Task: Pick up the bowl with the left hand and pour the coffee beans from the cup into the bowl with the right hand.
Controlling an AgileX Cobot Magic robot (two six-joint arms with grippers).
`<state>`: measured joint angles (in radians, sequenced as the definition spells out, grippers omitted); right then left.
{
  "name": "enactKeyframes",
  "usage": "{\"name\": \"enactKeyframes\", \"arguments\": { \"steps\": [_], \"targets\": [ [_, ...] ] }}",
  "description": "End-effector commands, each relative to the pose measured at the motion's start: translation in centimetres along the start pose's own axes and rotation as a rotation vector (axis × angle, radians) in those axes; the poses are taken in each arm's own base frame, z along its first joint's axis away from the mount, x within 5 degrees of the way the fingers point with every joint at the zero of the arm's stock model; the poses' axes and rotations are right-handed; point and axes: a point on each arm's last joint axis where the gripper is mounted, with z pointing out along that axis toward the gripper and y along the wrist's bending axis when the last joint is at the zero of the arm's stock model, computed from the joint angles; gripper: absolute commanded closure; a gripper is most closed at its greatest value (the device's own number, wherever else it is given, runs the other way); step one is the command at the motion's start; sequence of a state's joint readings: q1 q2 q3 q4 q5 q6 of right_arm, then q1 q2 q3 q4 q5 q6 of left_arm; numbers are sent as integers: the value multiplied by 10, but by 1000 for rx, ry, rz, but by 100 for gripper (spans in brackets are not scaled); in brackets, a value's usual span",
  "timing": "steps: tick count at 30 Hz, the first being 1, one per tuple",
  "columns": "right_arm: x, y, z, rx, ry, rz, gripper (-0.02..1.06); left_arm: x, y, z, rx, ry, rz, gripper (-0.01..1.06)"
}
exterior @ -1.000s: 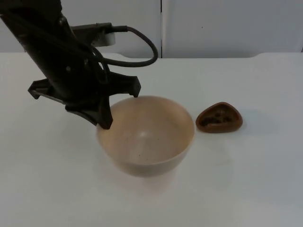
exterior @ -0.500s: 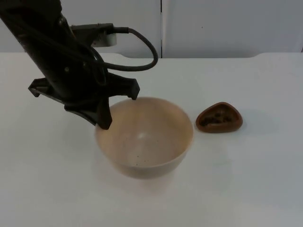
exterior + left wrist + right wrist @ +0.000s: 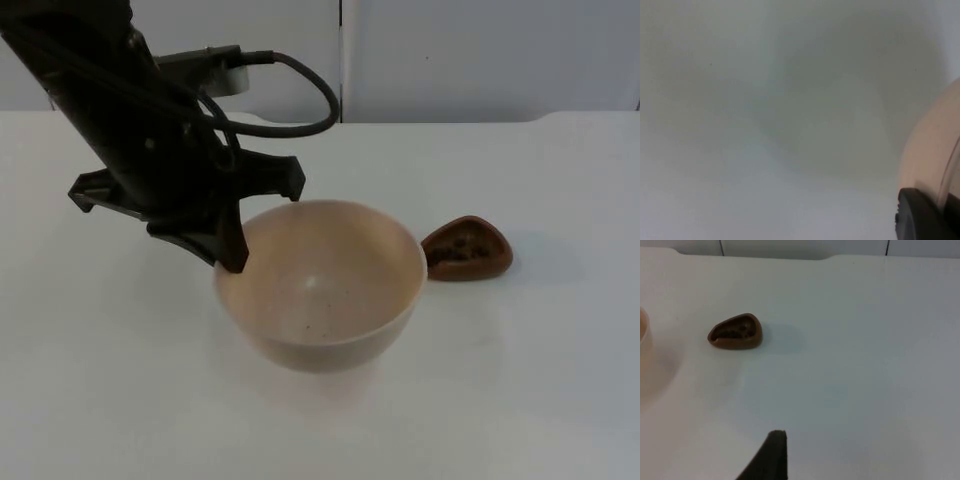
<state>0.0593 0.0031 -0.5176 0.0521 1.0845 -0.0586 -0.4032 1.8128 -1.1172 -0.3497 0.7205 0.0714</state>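
A wide beige bowl [image 3: 330, 290] stands mid-table, and my left gripper [image 3: 235, 262] is shut on its left rim, one finger reaching down inside the wall. The bowl's wall [image 3: 932, 155] is beside a black fingertip [image 3: 922, 217] in the left wrist view. I cannot tell whether the bowl rests on the table. A small brown cup [image 3: 468, 249] holding coffee beans sits just right of the bowl, nearly touching its rim. The cup [image 3: 736, 332] stands well ahead of my right gripper [image 3: 771, 460], which waits above the table, and the bowl's edge [image 3: 643, 332] is past it.
The white table [image 3: 540, 380] runs back to the grey partition wall [image 3: 480, 55]. The left arm [image 3: 110, 110] comes down from the upper left corner over the table's left side.
My left gripper has carried the bowl a little to the right, so its rim now sits close against the cup. The cup has not moved.
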Motion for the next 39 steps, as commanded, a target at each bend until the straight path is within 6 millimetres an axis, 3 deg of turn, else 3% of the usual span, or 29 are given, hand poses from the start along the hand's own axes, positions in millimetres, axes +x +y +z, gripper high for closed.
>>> {"name": "enactKeyframes", "arguments": {
  "steps": [1, 13, 18, 26, 39],
  "targets": [
    [0, 0, 0, 5, -6, -6, -1, -1, -5, -5, 20, -17, -10, 105],
    [-1, 1, -1, -3, -17, -2, -1, -2, -5, -5, 24, -21, -16, 105],
    [-11, 1, -11, -2, -81, -3, -1, -2, -5, -5, 27, -23, -19, 105],
    [-55, 0, -16, -3, -51, -1, -1, -3, -5, -5, 26, -36, -19, 105],
    [-141, -5, 14, -7, 65, 5, -1, -3, -5, -5, 26, -36, -19, 105]
  ]
}}
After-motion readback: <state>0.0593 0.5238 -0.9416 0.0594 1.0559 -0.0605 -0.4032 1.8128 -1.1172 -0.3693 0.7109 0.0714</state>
